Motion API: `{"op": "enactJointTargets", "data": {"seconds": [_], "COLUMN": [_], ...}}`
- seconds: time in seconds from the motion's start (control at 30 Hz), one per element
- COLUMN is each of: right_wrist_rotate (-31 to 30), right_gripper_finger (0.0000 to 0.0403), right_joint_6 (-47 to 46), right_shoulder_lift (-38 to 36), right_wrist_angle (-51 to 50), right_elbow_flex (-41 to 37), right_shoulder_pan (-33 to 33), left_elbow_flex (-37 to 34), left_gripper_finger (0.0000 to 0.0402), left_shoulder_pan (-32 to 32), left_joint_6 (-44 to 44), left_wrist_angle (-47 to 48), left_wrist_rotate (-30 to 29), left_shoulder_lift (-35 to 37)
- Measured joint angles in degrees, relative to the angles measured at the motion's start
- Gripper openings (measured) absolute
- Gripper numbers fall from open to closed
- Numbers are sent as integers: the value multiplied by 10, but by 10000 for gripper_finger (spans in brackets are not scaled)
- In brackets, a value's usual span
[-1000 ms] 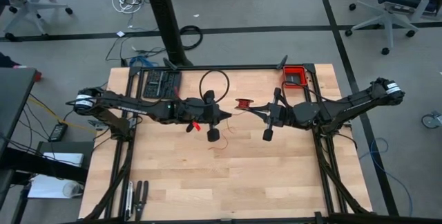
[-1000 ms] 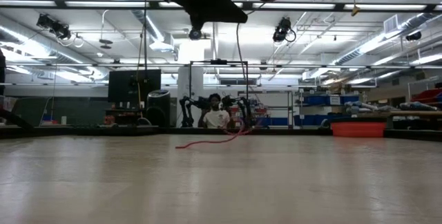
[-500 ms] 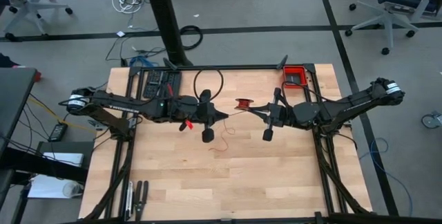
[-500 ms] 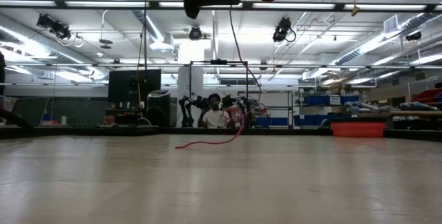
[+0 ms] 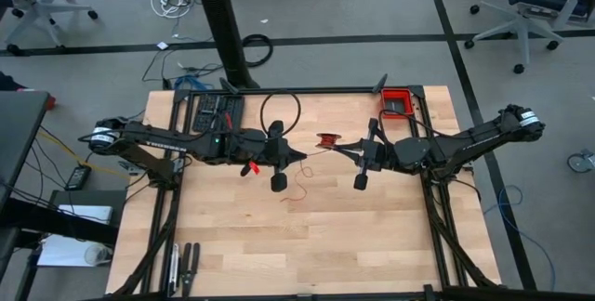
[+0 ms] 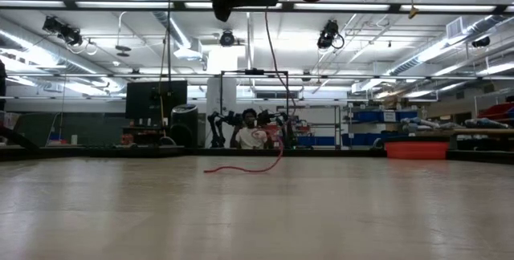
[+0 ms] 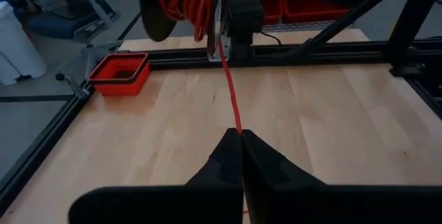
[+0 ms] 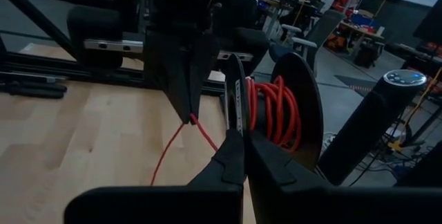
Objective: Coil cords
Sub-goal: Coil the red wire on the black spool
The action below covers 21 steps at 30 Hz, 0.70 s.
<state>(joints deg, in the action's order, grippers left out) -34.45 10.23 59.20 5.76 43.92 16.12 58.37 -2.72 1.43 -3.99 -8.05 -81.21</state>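
Note:
The cord is a thin red string. Much of it is wound on a black spool (image 5: 327,139) that hangs above the table's middle. From the spool a strand (image 7: 229,89) runs to my left gripper (image 5: 302,156), which is shut on it. Past the fingers the cord drops (image 6: 271,67) and its tail (image 6: 241,168) lies on the wood. My right gripper (image 5: 340,146) is shut on the spool from the other side. My left gripper pinches a single strand of the cord (image 7: 239,130) between its two fingertips, coming nearly level from the table's left, fingers along the strand. The stretch to the spool is drawn straight, and the rest hangs slack below. My right gripper pinches the spool's nearer flange (image 8: 237,117) at its rim, one finger on the flange's outer face and one on the side of the wound cord (image 8: 268,113). The fingers come nearly level from the table's right. The spool is lifted clear of the table.
A black cable loop (image 5: 279,111) and a dark keyboard-like block (image 5: 216,113) lie at the far left. A red bin (image 5: 397,102) sits at the far right corner. Tools (image 5: 182,264) lie at the near left edge. Bare wood (image 5: 353,236) spreads below both grippers.
My left gripper has drawn back a little toward the table's left edge and slightly up, still shut on the cord, then kept still. The hanging part of the cord has swung with it. The right gripper and spool have stayed put.

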Motion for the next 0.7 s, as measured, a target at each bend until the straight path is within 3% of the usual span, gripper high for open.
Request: {"op": "enactJointTargets", "data": {"seconds": [0.33, 0.5, 0.7], "right_wrist_rotate": [45, 60, 165], "right_gripper_finger": [1, 1, 1], "right_joint_6": [-6, -54, -123], "right_shoulder_lift": [-11, -16, -13], "right_wrist_angle": [-12, -78, -105], "right_elbow_flex": [0, 0, 0], "right_shoulder_pan": [0, -10, -46], "left_elbow_flex": [0, 1, 1], "left_gripper_finger": [0, 0, 0], "left_shoulder_pan": [0, -1, -1], "left_joint_6": [14, 14, 47], "left_wrist_angle": [52, 42, 24], "left_wrist_rotate": [-38, -39, -40], "left_shoulder_lift": [17, 28, 29]}}
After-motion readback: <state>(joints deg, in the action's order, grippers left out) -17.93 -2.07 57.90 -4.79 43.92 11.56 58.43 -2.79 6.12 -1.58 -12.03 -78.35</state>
